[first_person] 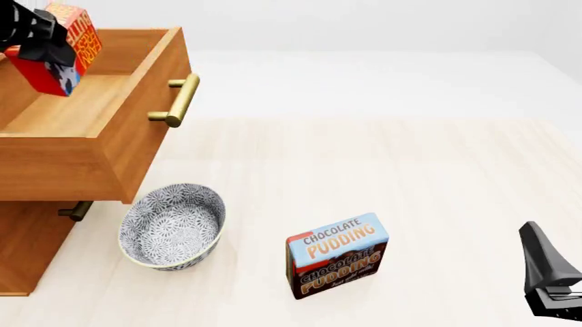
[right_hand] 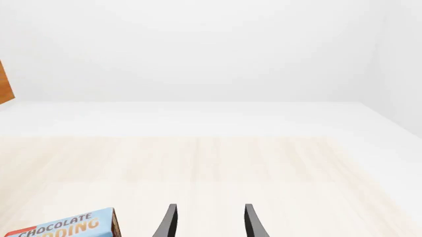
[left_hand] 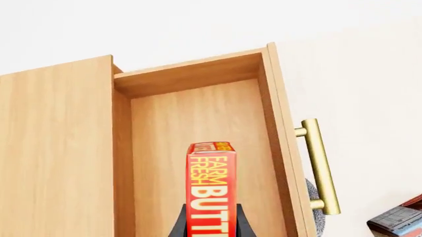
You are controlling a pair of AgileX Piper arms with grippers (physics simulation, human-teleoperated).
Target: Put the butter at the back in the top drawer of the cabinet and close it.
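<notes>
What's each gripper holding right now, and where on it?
The left gripper holds the butter by its two broad faces at one end, above the open top drawer. The right gripper is open, holding nothing.

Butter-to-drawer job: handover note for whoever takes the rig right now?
Left gripper: shut on the small red butter box with orange-yellow label, held above the open top drawer of light brown wood with a brass bar handle, not yet released.
Right gripper: open, empty, low at the near right of the table.
Done: drawer of the light wooden cabinet pulled out, butter lifted over it.
Left: lower and release the butter inside, withdraw, push the drawer shut.
Patterned bowl sits beneath the drawer front; chocolate pudding box untouched.
</notes>
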